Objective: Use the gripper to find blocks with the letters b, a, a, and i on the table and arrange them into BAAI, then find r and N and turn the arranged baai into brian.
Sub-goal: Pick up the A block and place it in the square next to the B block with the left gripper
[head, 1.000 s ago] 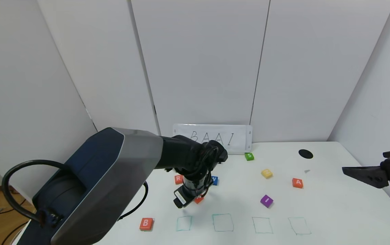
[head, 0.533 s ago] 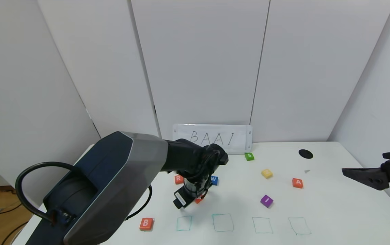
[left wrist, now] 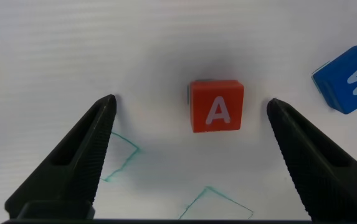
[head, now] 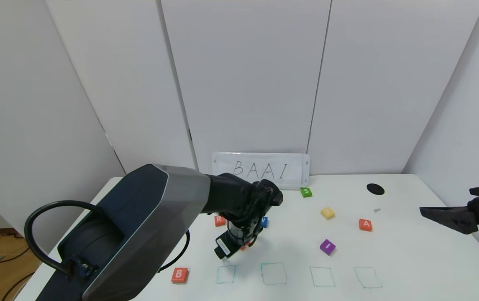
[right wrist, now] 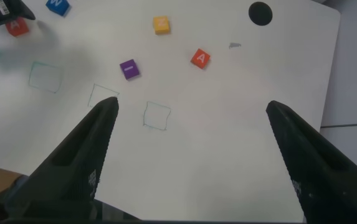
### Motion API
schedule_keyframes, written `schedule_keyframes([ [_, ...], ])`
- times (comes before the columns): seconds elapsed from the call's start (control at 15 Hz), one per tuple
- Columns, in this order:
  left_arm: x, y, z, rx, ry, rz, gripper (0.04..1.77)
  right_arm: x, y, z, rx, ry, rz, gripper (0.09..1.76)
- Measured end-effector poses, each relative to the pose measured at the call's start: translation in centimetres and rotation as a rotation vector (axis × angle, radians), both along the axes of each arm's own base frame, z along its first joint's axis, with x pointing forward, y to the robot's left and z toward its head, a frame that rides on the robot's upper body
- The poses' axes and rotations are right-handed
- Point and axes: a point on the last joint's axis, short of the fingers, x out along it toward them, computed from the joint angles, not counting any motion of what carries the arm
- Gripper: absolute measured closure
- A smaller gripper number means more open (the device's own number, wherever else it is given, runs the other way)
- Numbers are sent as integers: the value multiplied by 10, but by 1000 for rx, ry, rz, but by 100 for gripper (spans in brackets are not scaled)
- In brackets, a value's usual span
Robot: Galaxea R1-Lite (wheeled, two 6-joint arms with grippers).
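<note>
My left gripper (head: 239, 247) hangs open over an orange-red A block (left wrist: 216, 106), which lies between its two fingers (left wrist: 97, 143) without touching them. In the head view this block (head: 245, 247) is mostly hidden by the gripper. The B block (head: 179, 275) lies at the front left of the white table (head: 411, 259). The R block (head: 220, 220) lies just behind the left gripper. A second A block (head: 365, 224) and the purple I block (head: 327, 246) lie to the right. My right gripper (head: 424, 210) is open and empty above the table's right edge.
A blue W block (head: 264, 221) lies close beside the left gripper and also shows in the left wrist view (left wrist: 352, 78). A green S block (head: 306, 192) and a yellow block (head: 327, 213) lie farther back. Several green outlined squares (head: 273, 273) run along the front. A BAAI sign (head: 260, 169) leans at the back.
My left gripper has sunk a little over the A block. The right arm has not moved.
</note>
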Motion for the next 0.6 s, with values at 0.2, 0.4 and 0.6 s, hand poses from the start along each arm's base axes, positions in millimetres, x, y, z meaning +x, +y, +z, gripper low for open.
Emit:
schedule_keyframes([
  [0.2,-1,0,0,2,2,-1,43,-1,0,1,1,-4,-1,14],
  [0.4,-1,0,0,2,3,-1,85,-2,-1,1,2,-6,0,14],
  [0.6,-3,1,0,15,23,-5,133,-2,-1,1,2,-5,0,14],
])
